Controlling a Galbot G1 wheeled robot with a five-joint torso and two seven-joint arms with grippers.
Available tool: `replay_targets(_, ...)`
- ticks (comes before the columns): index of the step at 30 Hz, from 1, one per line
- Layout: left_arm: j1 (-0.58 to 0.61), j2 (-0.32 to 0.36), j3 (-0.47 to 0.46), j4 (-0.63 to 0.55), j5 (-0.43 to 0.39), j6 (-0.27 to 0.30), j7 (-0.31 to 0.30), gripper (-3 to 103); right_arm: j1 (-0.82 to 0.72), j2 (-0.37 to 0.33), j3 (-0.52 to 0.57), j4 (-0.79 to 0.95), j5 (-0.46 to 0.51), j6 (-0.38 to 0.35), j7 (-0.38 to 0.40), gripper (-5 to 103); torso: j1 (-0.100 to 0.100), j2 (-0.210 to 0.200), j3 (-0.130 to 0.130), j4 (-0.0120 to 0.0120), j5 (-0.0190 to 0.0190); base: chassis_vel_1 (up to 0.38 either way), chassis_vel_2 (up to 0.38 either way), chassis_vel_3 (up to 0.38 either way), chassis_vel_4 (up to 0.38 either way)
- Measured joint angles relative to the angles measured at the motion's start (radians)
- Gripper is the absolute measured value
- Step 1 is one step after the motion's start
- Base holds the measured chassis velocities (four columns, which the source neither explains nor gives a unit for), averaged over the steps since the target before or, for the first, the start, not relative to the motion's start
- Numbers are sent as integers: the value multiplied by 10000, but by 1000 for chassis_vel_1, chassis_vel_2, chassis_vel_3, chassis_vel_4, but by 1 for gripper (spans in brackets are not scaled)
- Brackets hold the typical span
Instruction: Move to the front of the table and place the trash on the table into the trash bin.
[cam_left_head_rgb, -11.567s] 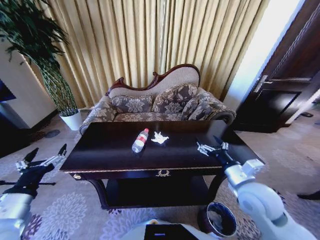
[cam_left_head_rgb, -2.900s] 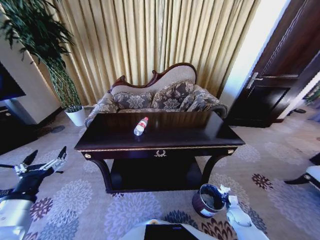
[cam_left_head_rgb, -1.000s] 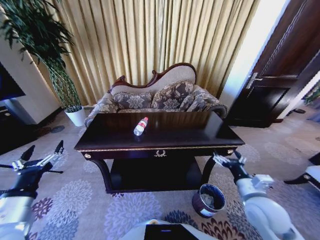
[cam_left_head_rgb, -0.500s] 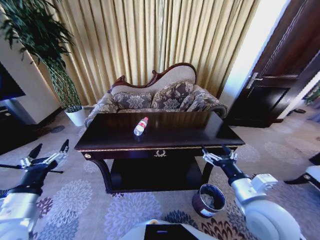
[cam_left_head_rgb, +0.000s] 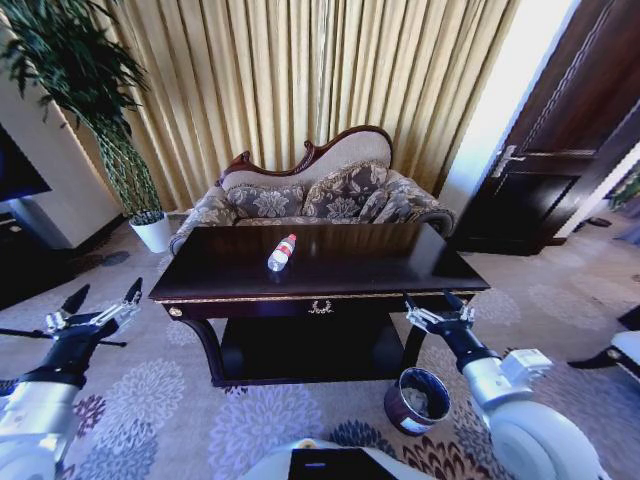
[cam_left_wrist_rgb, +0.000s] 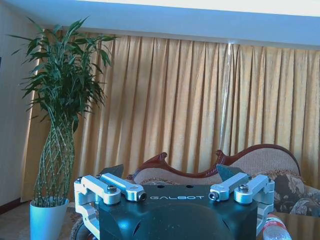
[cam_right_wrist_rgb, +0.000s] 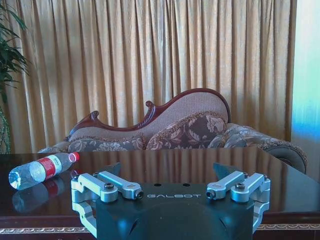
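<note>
Right hand (cam_left_head_rgb: 437, 312) raised just off the tabletop's front right corner, fingers spread apart, nothing between them. Left hand (cam_left_head_rgb: 95, 312) off the left end of the table (cam_left_head_rgb: 400, 262), high over the carpet, fingers likewise apart and empty; looks idle.

Bottle (cam_left_head_rgb: 281, 253) lies on its side on the dark glossy top, left of centre, red cap pointing toward the sofa (cam_left_head_rgb: 320, 195). From the right hand it sits at roughly 10 o'clock, well apart, most of the tabletop's width between them. Right wrist view confirms: bottle (cam_right_wrist_rgb: 39, 169) off to one side of the open fingers, lying flat, mirrored in the polish.

Trash bin (cam_left_head_rgb: 419, 400) stands on the carpet by the front right leg, close below and slightly nearer me than the right hand, at about its 6 o'clock. Something pale inside; cannot tell what. No paper wads to be seen on the top.

Judgement: step in hand is the reach for the bottle.
- Long diagonal reach; clear the gold edge trim before coming down.
- Line the fingers up across the barrel, not along it, so they close on the round body near the label.
- Bottle is light and round, surface slick: a nudge could set it rolling. Come down from above, close squarely.
- Bin is on the same side, so carry-back is short.
</note>
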Motion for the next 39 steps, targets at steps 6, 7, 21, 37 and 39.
replay_targets(6,18,-29,13,-48,-9,-10,4,100,-3,14,4,-12,-89,0,3,100,0,0,0,1,0,0,0,0,0)
replay_targets(7,18,-38,33,-51,-9,-10,4,100,-6,19,4,-13,-95,0,6,100,1,0,0,0,0,34,-43,-40,54)
replay_targets(21,58,-96,89,-58,12,-10,9,100,-45,89,17,-26,-135,22,33,100,-2,0,-1,-1,1,152,-154,-160,149)
replay_targets(37,-16,-91,295,101,98,-18,6,100,40,39,-27,-31,-219,47,127,100,-7,5,-4,-1,0,190,-179,-177,180)
replay_targets(39,-10,-96,308,105,108,-18,6,100,50,41,-20,-31,-220,48,137,100,-6,5,-3,-1,2,23,-31,-56,21)
